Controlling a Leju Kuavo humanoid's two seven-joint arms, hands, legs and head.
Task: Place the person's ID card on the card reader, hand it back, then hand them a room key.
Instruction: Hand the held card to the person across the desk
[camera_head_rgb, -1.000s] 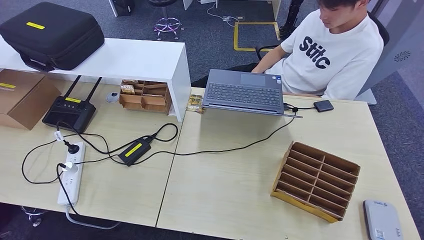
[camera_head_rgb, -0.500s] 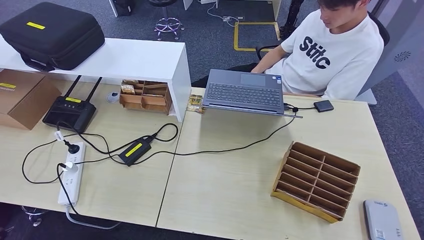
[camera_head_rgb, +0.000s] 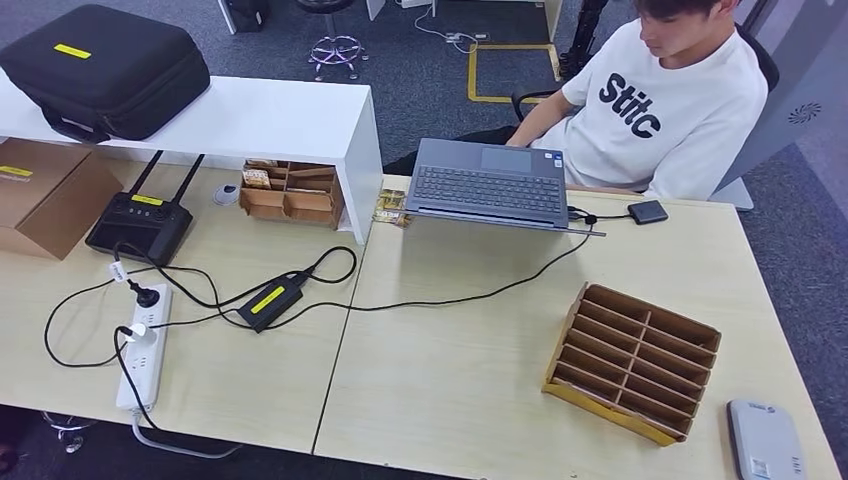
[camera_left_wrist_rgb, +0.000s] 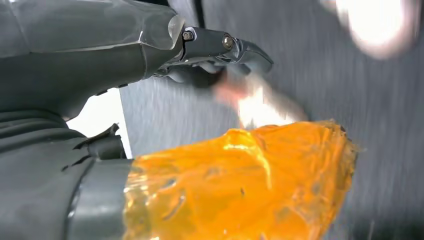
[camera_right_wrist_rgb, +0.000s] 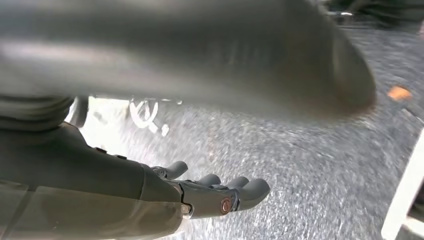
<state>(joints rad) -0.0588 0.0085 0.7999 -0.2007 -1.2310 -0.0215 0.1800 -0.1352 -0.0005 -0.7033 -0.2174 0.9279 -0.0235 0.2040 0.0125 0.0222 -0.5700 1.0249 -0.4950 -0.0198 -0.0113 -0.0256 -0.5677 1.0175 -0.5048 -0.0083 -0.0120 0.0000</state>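
Note:
A grey card reader (camera_head_rgb: 765, 441) lies flat at the table's near right corner. To its left stands a slotted cardboard rack (camera_head_rgb: 632, 360); what its slots hold I cannot tell. A person in a white T-shirt (camera_head_rgb: 662, 105) sits across the table behind a laptop (camera_head_rgb: 488, 184). My left hand (camera_left_wrist_rgb: 100, 55) hangs over grey floor, its thumb (camera_left_wrist_rgb: 235, 185) wrapped in orange tape and set apart from the fingers (camera_left_wrist_rgb: 235, 47), with nothing held. My right hand (camera_right_wrist_rgb: 150, 195) also hangs over the floor, fingers (camera_right_wrist_rgb: 225, 192) stretched out, thumb (camera_right_wrist_rgb: 200, 60) apart, and holds nothing.
A power strip (camera_head_rgb: 144, 346), a black adapter (camera_head_rgb: 269, 301) and looping cables lie on the left half of the table. A black controller (camera_head_rgb: 139, 223), cardboard boxes (camera_head_rgb: 290, 192) and a white shelf (camera_head_rgb: 240, 118) with a black case (camera_head_rgb: 103, 68) stand at the back left.
The head picture has shifted by a few pixels; nothing on the table has moved and the person sits as before.

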